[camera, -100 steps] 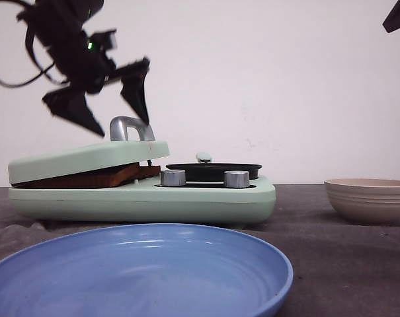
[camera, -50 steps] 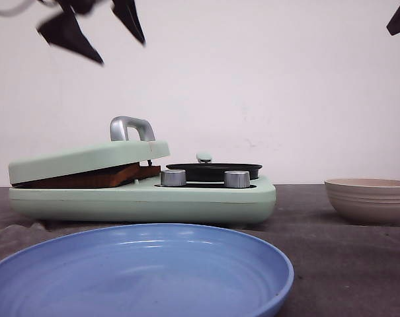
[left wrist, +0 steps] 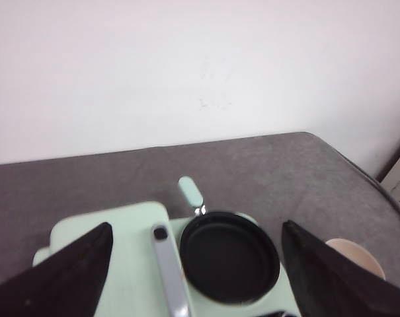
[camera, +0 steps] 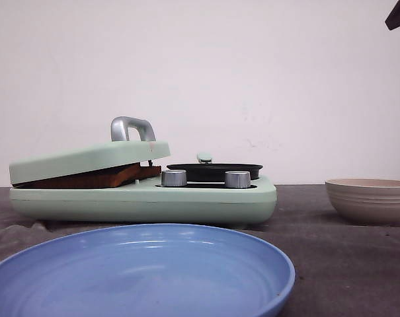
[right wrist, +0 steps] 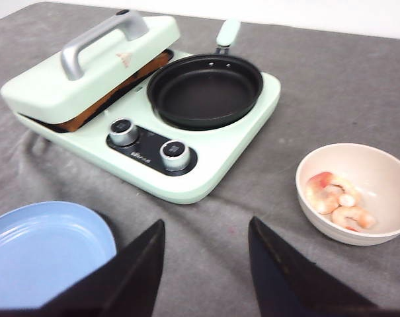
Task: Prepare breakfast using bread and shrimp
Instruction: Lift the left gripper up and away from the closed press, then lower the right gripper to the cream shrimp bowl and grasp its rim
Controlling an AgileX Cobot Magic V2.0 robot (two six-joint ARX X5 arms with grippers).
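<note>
Mint-green lid rests tilted on the bread inside the sandwich press, beside its black pan. Shrimp lie in the beige bowl. Both grippers, left and right, hang spread and empty above the table.

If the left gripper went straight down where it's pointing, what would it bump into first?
Probably the black pan, which sits between the open left gripper's fingers, or the lid handle beside it. Depth is unclear.
</note>
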